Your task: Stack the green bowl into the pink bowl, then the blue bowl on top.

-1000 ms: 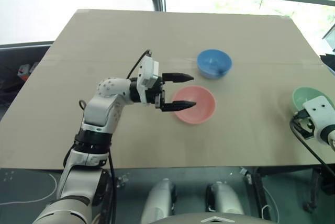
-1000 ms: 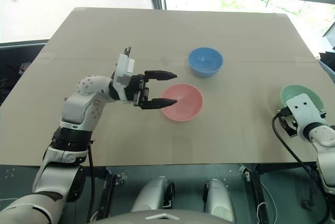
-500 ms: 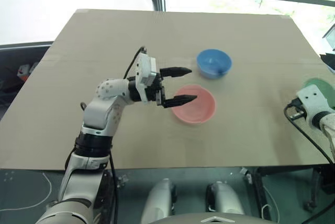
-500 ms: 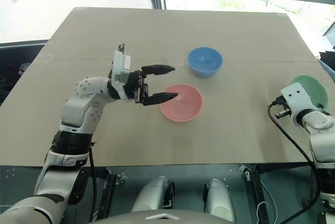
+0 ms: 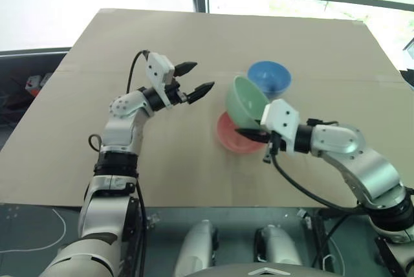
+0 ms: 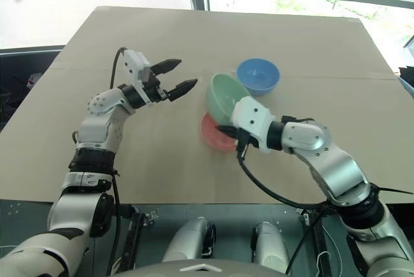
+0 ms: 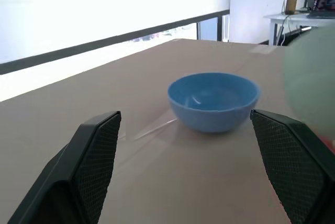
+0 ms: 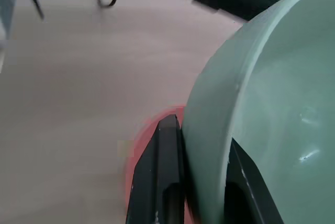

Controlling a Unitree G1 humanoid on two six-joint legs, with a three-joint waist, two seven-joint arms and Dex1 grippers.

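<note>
1. The right gripper (image 5: 253, 132), two black fingers on a white wrist block, has them clamped on the rim of the small round pale mint-green plastic bowl (image 5: 246, 101); in the right wrist view one finger (image 8: 163, 171) lies against the outer wall and the other inside
2. That green bowl is held tilted on edge in the air, above and partly in front of the small round salmon-pink plastic bowl (image 5: 229, 138), which sits on the flat tan tabletop (image 5: 194, 50); I cannot tell whether the two bowls touch
3. The pink bowl is the landmark: it lies near the middle of the table, with much of it hidden behind the green bowl and the right gripper
4. Left of the pink bowl and a little farther back, the left gripper (image 5: 196, 77) hovers above the table with its fingers spread wide apart and empty
5. Just beyond the pink bowl, slightly to the right, the small round bright blue plastic bowl (image 5: 269, 78) stands upright on the table, apart from both other bowls
</note>
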